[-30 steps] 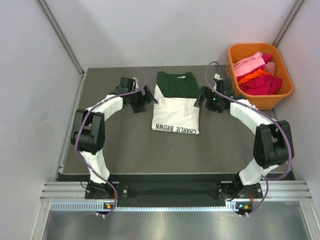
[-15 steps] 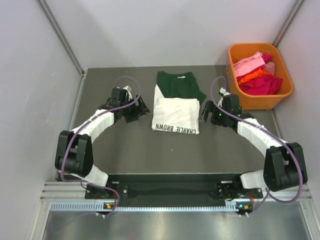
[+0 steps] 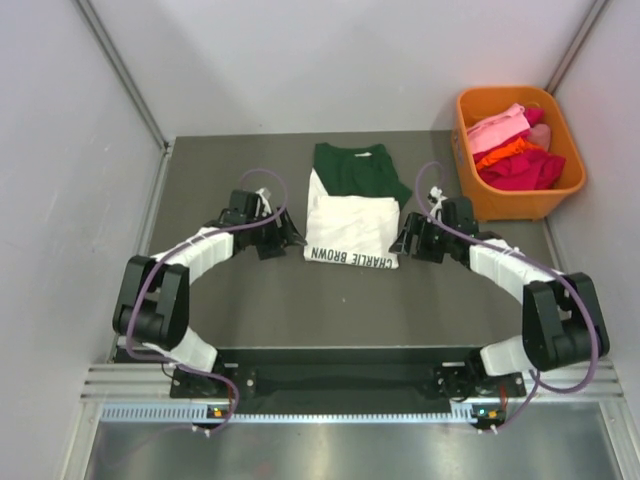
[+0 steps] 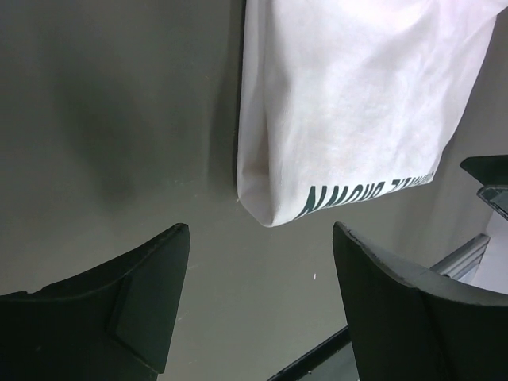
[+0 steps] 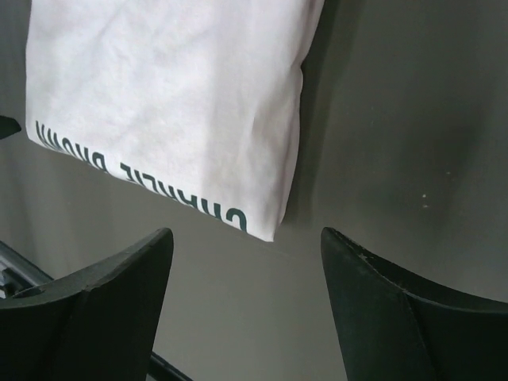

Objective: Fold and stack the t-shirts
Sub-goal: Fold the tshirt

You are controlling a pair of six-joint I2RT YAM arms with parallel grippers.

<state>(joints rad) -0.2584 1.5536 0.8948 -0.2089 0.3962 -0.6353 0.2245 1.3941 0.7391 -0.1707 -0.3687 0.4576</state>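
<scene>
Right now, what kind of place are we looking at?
Probably a robot lab test cell: white walls box in a dark table, two robot arms flank a folded cream t-shirt, and an orange basket holds clothes.

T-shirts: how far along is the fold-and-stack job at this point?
Done: the cream-white t-shirt lies folded, overlapping the folded dark green t-shirt. In hand: nothing; the left hand and right hand stand open at the cream shirt's near corners. Left: perhaps squaring the stack, and the clothes in the orange basket, if they count.
</scene>
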